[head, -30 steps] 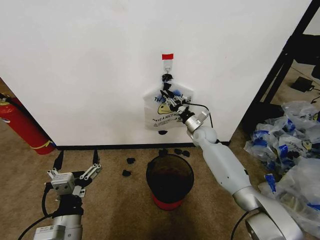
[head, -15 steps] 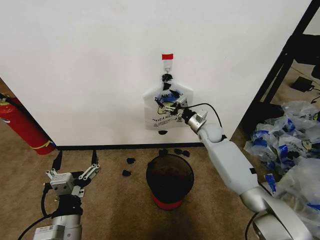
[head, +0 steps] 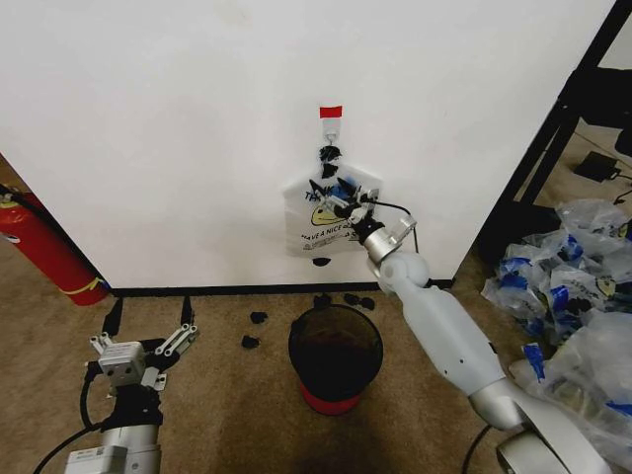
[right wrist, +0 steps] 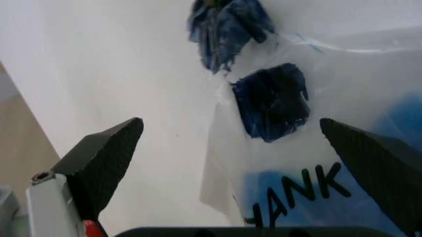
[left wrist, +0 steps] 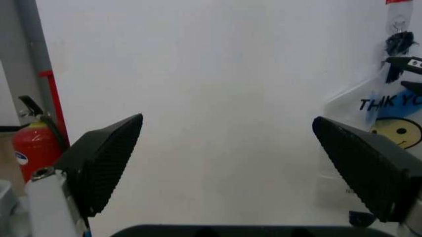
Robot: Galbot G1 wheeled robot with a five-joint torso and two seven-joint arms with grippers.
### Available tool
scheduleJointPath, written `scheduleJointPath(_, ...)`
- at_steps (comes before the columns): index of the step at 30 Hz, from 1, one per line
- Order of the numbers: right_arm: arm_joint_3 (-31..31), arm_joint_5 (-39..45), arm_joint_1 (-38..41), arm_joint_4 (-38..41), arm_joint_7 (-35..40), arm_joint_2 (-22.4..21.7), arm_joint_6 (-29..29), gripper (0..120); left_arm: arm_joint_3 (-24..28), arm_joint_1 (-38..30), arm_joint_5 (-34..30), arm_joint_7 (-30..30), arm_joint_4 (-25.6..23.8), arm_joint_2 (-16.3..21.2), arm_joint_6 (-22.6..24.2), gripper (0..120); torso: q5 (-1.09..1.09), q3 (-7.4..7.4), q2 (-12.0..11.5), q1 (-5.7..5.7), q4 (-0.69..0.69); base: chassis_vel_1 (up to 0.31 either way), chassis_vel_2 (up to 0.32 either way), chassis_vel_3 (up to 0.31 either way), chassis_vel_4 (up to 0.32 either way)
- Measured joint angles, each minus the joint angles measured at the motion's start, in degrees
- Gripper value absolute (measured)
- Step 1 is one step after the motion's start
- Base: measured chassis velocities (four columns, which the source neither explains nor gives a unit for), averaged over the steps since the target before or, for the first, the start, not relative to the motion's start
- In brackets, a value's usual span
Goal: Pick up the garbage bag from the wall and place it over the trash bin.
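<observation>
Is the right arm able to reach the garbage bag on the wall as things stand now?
Probably yes. The right claw is open at the garbage bag, which hangs on the wall, and nothing lies between them. The left claw waits at about the same height, open.

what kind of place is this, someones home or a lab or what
Probably a lab or test room rather than a home. A plain white wall panel stands on brown carpet with a red fire extinguisher beside it, a heap of spare plastic bags lies at the right, and one garbage bag hangs from a taped hook.
</observation>
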Motion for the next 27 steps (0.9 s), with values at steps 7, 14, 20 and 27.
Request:
scheduleJointPath(7, 0.45, 2.89, 1.05, -2.01, 0.15, 1.61, -1.24, 100, -0.21, -0.02, -0.01, -0.21, 0.02, 0.18, -0.06, 100, 0.00, 0.00, 0.00, 0.00, -0.02, 0.000, 0.000, 0.000, 0.000)
scheduleJointPath(14, 0.41, 3.99, 2.50, -3.63, -0.36, 2.70, -1.57, 100, -0.17, -0.54, -0.03, -0.23, 0.77, 0.16, -0.06, 100, 0.00, -0.01, 0.00, -0.02, -0.06, 0.000, 0.000, 0.000, 0.000)
scheduleJointPath(20, 0.15, 3.89, 2.67, -2.74, -1.05, 2.65, -1.55, 100, 0.12, -1.10, -0.04, -0.15, 1.41, 0.02, 0.05, 100, 0.05, 0.02, -0.02, 0.02, 0.04, 0.000, 0.000, 0.000, 0.000)
scheduleJointPath(27, -0.07, 3.37, 1.31, -0.18, -1.79, 1.96, -1.60, 100, 0.17, -1.40, -0.04, -0.14, 1.71, 0.00, 0.21, 100, -0.02, 0.00, -0.01, 0.02, 0.02, 0.000, 0.000, 0.000, 0.000)
